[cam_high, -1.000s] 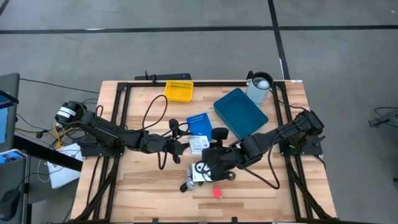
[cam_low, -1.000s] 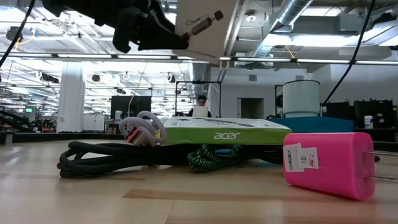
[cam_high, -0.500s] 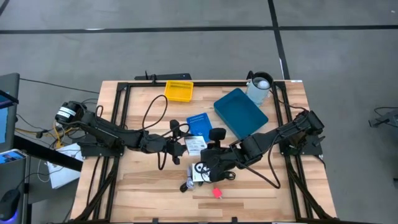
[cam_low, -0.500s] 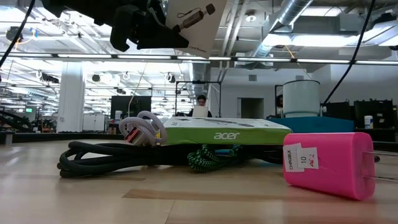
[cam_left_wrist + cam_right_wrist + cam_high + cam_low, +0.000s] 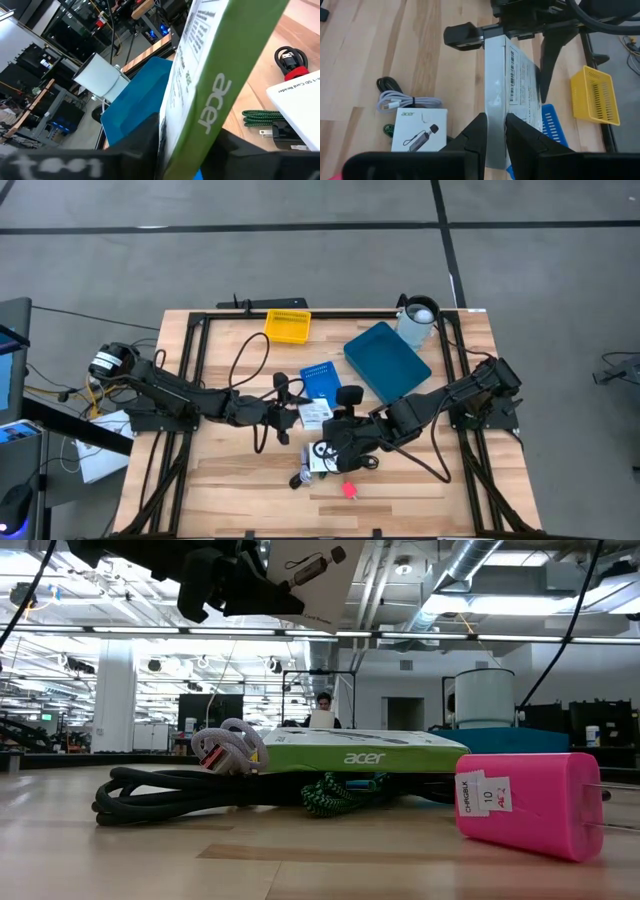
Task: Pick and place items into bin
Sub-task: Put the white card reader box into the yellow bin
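While both arms reach in over the worktop point(image 5: 215, 480), they hold one item between them: a flat white Acer box point(image 5: 318, 414) with a green edge, lifted clear of the wood and just beside the small blue basket point(image 5: 320, 377), on the side of that basket away from the yellow basket point(image 5: 287, 325). The left gripper point(image 5: 293, 416) is clamped on one end of the box; in its own wrist view the green edge with the brand name runs up between its fingers. The right gripper point(image 5: 493, 134) is closed on the opposite end, a dark finger pressed to each broad face, with the box standing on edge. Seen from table height, the box point(image 5: 312, 575) hangs tilted near the top of the view.

Farther from the blue basket, beyond the held box, the remaining items lie on the worktop. A second Acer box point(image 5: 355, 752) lies flat there, a coiled grey cable point(image 5: 402, 102) and a thick black cable point(image 5: 170, 790) touching it, and a green braided cable point(image 5: 335, 795) tucked at its edge. A pink charger block point(image 5: 525, 802) lies a little apart from that pile, farthest from the blue basket. A large teal tray point(image 5: 387, 362) sits just beside the blue basket, with a white cylinder point(image 5: 418, 320) at the tray's far corner.
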